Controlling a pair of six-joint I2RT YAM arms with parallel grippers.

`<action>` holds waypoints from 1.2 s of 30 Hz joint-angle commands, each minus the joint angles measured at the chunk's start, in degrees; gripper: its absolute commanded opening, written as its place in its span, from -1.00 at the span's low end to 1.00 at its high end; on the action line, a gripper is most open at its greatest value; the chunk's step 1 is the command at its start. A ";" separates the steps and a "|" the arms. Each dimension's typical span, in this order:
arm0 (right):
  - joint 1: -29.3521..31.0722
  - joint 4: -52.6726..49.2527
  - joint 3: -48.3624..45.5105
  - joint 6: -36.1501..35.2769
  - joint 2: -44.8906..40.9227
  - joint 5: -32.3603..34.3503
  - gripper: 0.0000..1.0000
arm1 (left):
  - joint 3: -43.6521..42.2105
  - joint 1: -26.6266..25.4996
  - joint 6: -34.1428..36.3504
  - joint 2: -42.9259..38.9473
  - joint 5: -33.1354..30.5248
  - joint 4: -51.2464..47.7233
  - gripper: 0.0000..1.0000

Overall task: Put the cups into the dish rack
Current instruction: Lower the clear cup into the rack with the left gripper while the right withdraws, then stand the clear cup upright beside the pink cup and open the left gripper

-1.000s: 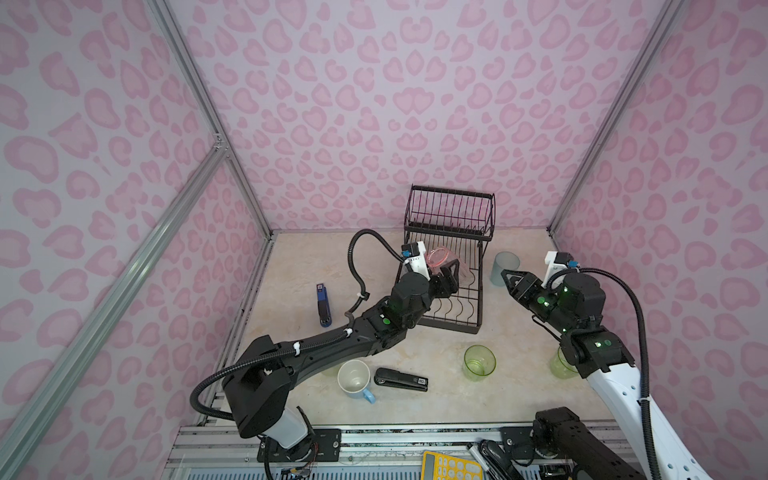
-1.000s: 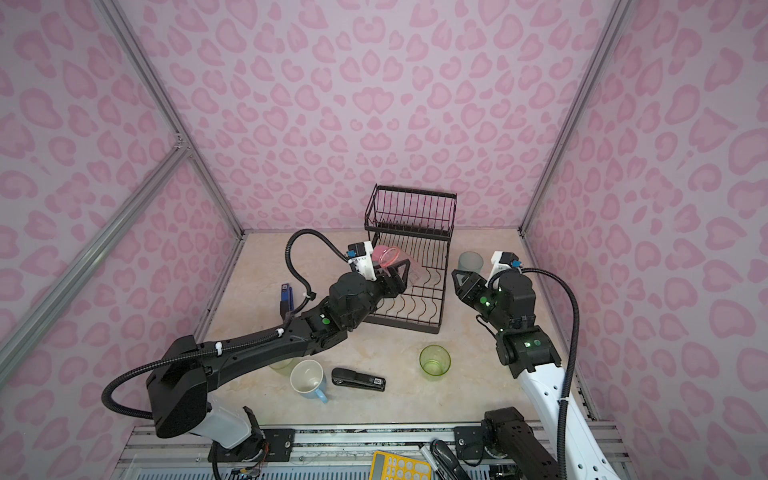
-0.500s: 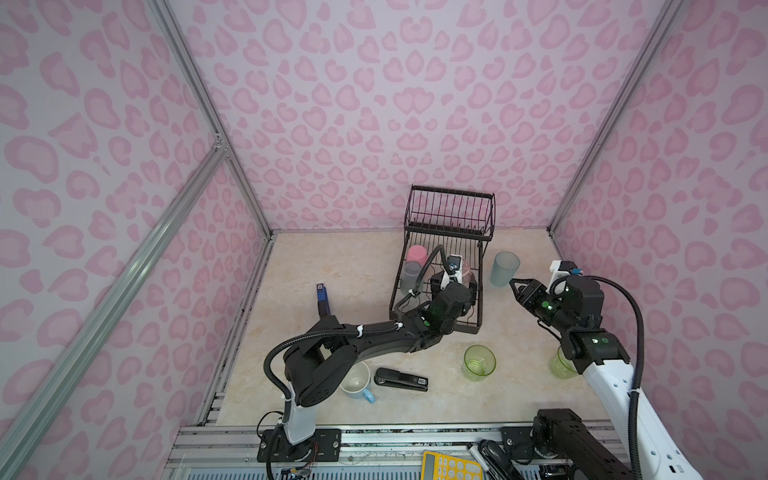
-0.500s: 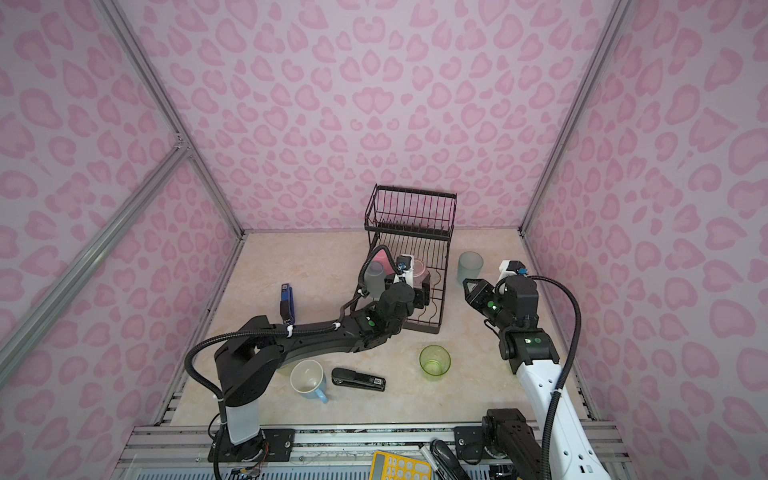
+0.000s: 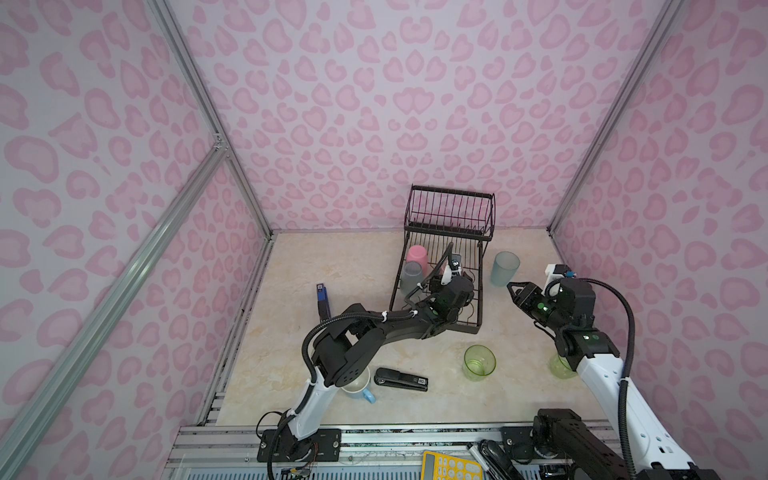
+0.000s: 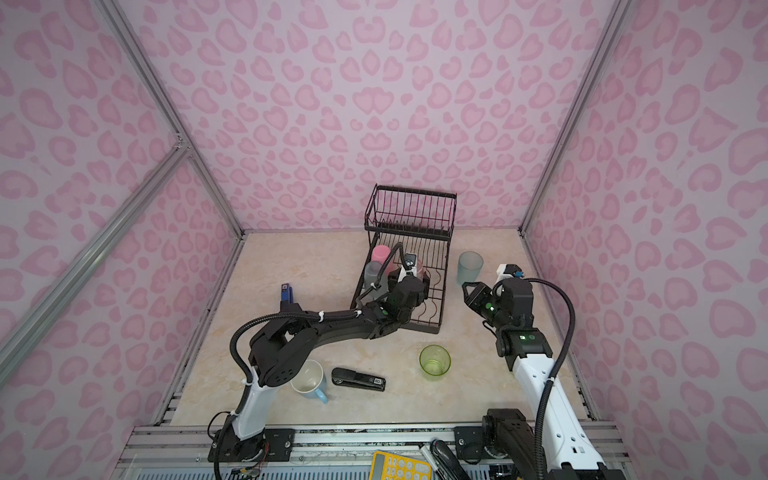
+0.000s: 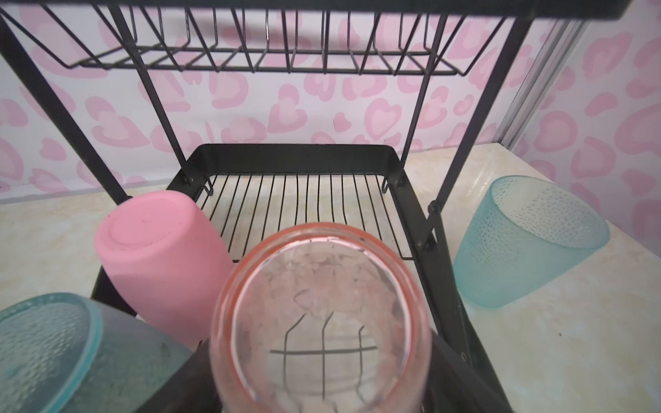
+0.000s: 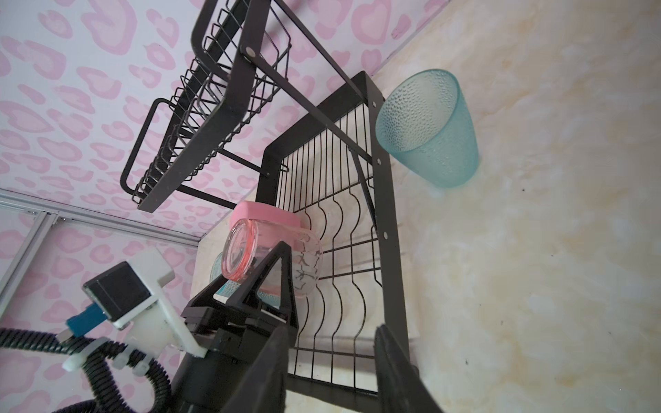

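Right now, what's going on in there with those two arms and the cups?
The left pincer grips a clear pink cup over the dish rack's lower tray, where a pink tumbler and a frosted blue-grey tumbler sit upside down. The right pincer hangs open and empty near a frosted teal tumbler standing on the table beside the rack. A green cup and a light-blue mug are not loaded yet.

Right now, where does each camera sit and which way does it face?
Top views: high over the table's near edge, facing down toward the far wall; left arm and right arm show.
Right wrist: beside the dish rack, facing across it; right gripper open, left gripper shut on the pinkish cup.
Left wrist: over the rack's lower tray, facing the far wall; that cup nearly hides its gripper.
Shared: both wrist views show the frosted cup.
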 commanded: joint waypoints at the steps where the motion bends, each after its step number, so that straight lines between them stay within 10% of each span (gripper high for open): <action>1: -0.43 3.81 -0.96 -1.04 0.92 -0.95 -0.20 | 1.96 0.77 -3.02 1.68 1.15 -2.09 0.38; 36: -1.41 10.09 -5.48 -2.81 3.42 1.24 -0.20 | 13.64 4.53 -11.00 12.18 4.11 -15.36 0.44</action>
